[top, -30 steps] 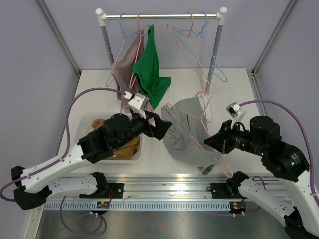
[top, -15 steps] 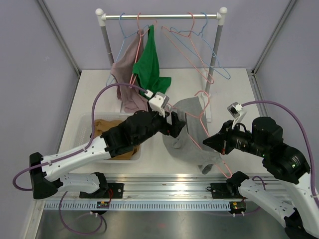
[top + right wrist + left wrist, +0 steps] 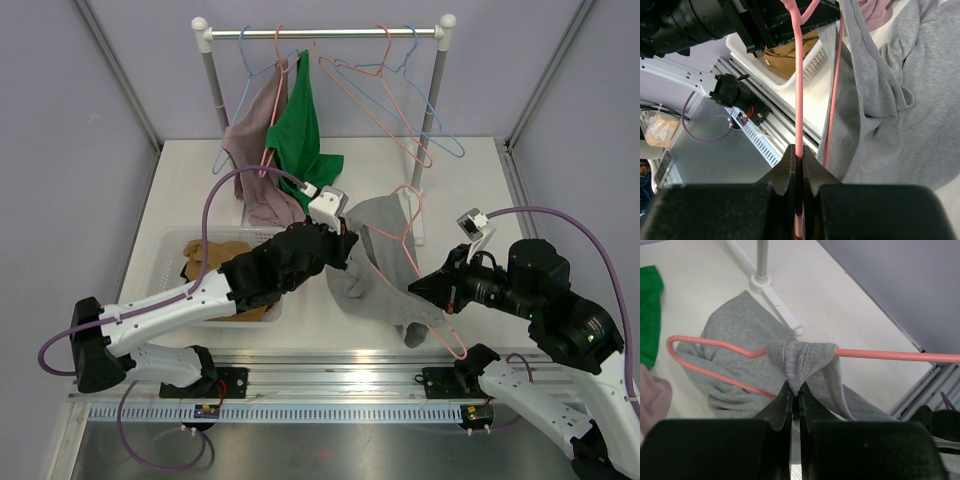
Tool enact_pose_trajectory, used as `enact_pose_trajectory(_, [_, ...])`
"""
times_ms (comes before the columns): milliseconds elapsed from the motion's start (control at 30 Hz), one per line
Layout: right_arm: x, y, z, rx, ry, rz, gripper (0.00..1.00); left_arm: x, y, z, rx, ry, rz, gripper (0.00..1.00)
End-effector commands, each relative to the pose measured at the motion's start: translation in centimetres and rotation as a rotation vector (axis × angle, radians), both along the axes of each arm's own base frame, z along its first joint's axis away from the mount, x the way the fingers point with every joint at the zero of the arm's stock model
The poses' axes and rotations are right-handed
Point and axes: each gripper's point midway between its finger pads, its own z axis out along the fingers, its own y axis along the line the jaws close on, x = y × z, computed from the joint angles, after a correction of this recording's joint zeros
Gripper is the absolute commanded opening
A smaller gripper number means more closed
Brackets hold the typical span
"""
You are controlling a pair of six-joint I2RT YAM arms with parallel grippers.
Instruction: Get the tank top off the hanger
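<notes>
The grey tank top (image 3: 372, 280) lies on the table, still threaded on a pink wire hanger (image 3: 408, 245). My left gripper (image 3: 349, 244) is shut on the tank top's strap (image 3: 800, 357), pinching the fabric where it drapes over the hanger's wire (image 3: 880, 354). The left gripper (image 3: 796, 390) has its jaws pressed together with grey cloth between the tips. On the right, my right gripper (image 3: 416, 288) is shut on the hanger's lower wire (image 3: 798, 100); this gripper (image 3: 799, 156) sits at the right edge of the tank top's body (image 3: 895, 95).
A clothes rack (image 3: 322, 33) stands at the back with a green garment (image 3: 300, 135), a mauve garment (image 3: 252, 150) and bare wire hangers (image 3: 400, 95). A white basket (image 3: 172, 262) with brown clothing sits at the left. The rack's foot (image 3: 761, 279) is near the tank top.
My left arm reached right to the tank top, and its jaws went from open to shut on the strap. The right gripper kept its hold on the hanger.
</notes>
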Motion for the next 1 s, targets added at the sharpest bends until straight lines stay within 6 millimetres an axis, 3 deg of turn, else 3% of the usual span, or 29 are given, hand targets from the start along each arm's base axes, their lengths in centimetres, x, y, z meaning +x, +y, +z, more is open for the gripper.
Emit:
enact_pose_trajectory(0, [-0.3, -0.4, -0.6, -0.050, -0.057, 0.039, 0.00, 2.1, 3.4, 2.8, -0.044, -0.033, 0.225, 0.00])
enact_pose_trajectory(67, [-1.6, -0.4, -1.8, -0.072, -0.035, 0.108, 0.00, 3.3, 7.2, 2.7, -0.041, -0.030, 0.423, 0.00])
enact_pose_trajectory(133, [-3.3, -0.4, -3.1, -0.093, -0.013, 0.189, 0.00, 3.7, 10.5, 1.3, 0.019, -0.011, 0.548, 0.00])
enact_pose_trajectory(200, [-6.0, -0.2, -2.5, -0.039, -0.045, 0.312, 0.00, 4.1, 14.0, 0.5, 0.016, 0.016, 0.659, 0.00])
enact_pose_trajectory(300, [-8.6, -0.1, -0.6, 0.068, -0.146, 0.424, 0.00, 4.2, 16.0, -0.2, -0.021, 0.046, 0.667, 0.00])
enact_pose_trajectory(367, [-9.4, -0.2, 0.5, 0.117, -0.223, 0.444, 0.00, 3.8, 15.5, -0.4, -0.024, 0.050, 0.605, 0.00])
enact_pose_trajectory(433, [-9.0, -0.2, 1.5, 0.145, -0.296, 0.425, 0.00, 3.3, 15.0, -0.4, -0.044, 0.054, 0.551, 0.00])
enact_pose_trajectory(533, [-7.5, -0.3, 2.5, 0.163, -0.389, 0.350, 0.00, 1.9, 13.0, -0.2, -0.082, 0.065, 0.397, 0.00])
enact_pose_trajectory(667, [-4.3, -0.6, 3.7, 0.196, -0.461, 0.181, 0.00, -1.6, 9.9, 0.6, -0.192, 0.087, 0.127, 0.00])
enact_pose_trajectory(700, [-4.2, -0.3, 4.7, 0.226, -0.508, 0.190, 0.00, -2.2, 9.4, 1.6, -0.240, 0.068, 0.083, 0.00])
enact_pose_trajectory(767, [-5.2, 0.7, 4.6, 0.243, -0.543, 0.294, 0.00, -3.3, 9.6, 1.9, -0.284, 0.071, 0.048, 0.00])
enact_pose_trajectory(867, [-6.2, 1.6, 6.2, 0.293, -0.605, 0.397, 0.00, -3.4, 10.7, 2.3, -0.299, 0.062, 0.079, 0.00])
enact_pose_trajectory(967, [-4.6, 2.0, 7.9, 0.324, -0.616, 0.336, 0.00, -3.5, 11.1, 1.1, -0.258, 0.079, 0.087, 0.00])
